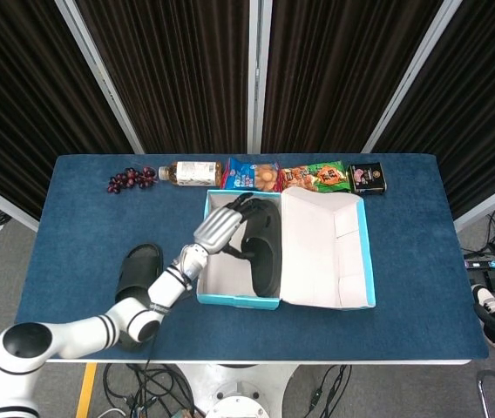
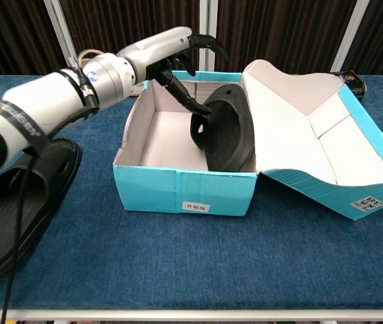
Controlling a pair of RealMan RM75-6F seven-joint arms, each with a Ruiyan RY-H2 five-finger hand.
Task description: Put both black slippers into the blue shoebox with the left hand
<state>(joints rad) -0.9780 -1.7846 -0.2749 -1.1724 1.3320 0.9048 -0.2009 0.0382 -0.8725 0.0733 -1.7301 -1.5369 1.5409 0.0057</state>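
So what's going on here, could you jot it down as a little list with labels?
left hand: open, raised above the blue shoebox, holding nothing
right hand: not in view
slipper in box: propped on edge against the right wall
slipper on table: flat, left of the box
shoebox lid: open, folded to the right
back row: grapes, bottle, snack packs

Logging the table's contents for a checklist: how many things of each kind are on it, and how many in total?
Black slippers: 2
Blue shoebox: 1
Grape bunch: 1
Bottle: 1
Snack packets: 2
Small black box: 1
Total: 8
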